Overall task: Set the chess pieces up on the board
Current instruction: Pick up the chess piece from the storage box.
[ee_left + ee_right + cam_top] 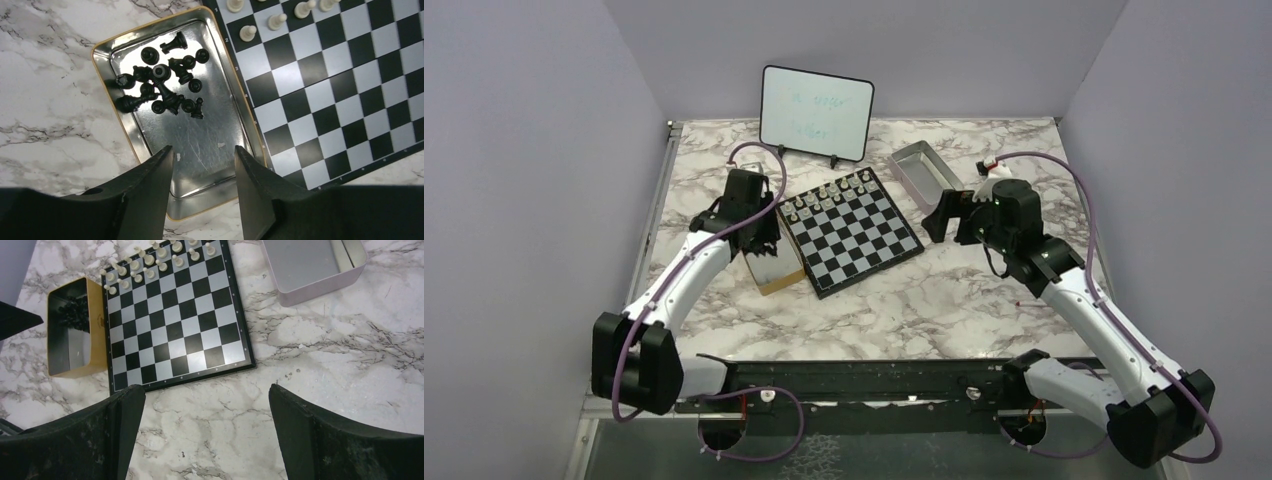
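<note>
The tiny black chess pieces (165, 82) lie in a tumbled heap, some upright and some on their sides, at the far end of a tan rectangular box with a shiny metal inside (205, 135). The box sits on the white-and-grey marble table (924, 300), its long side just beside the left edge of the small black-and-white checked board with a black rim (340, 90), seemingly touching it. That closeness keeps each carry short.

No black piece stands on the board yet. Its near rows are bare, while pale cream chess figures (150, 262) fill the two far rows, so the black side looks wholly undone.

The left gripper (202, 150) hangs over the box's near, bare end with its jaws partly apart and nothing between them. It is probably lined up to reach in, though the heap lies beyond its fingertips. The right gripper (205, 387) hovers over bare marble on the near right of the board, jaws wide and holding nothing — likely parked out of the way.

A grey rectangular metal tray (310, 265) rests past the board's right corner; what shows of its inside holds no pieces.
</note>
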Robot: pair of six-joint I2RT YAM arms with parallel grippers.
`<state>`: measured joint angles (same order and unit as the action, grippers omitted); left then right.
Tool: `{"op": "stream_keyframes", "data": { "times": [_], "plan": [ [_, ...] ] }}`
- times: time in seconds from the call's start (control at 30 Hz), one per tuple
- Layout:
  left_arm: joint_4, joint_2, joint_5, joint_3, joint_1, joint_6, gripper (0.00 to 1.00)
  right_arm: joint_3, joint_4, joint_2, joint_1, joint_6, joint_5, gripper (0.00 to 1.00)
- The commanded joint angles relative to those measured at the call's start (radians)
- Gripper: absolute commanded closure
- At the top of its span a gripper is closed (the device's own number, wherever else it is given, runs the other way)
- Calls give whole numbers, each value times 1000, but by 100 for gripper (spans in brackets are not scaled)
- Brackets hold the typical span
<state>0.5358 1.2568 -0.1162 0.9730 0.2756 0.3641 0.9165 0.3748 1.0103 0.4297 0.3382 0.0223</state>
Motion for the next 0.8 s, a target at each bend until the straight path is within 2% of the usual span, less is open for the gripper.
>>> {"op": "stream_keyframes", "data": {
  "times": [0.0,0.23,0.37,0.77],
  "plan": [
    [26,77,-81,46,-16,7,53,-18,-51,-36,-8,-15,71,0],
    [-9,179,-116,107,-57,5,57,-40,-76,-71,-8,-7,125,0],
    [-15,244,-83,145,-95,-9,62,-53,-72,-87,-8,-2,117,0],
    [-40,388,-61,210,-128,-33,65,-72,-99,-98,-7,36,146,0]
  ]
}}
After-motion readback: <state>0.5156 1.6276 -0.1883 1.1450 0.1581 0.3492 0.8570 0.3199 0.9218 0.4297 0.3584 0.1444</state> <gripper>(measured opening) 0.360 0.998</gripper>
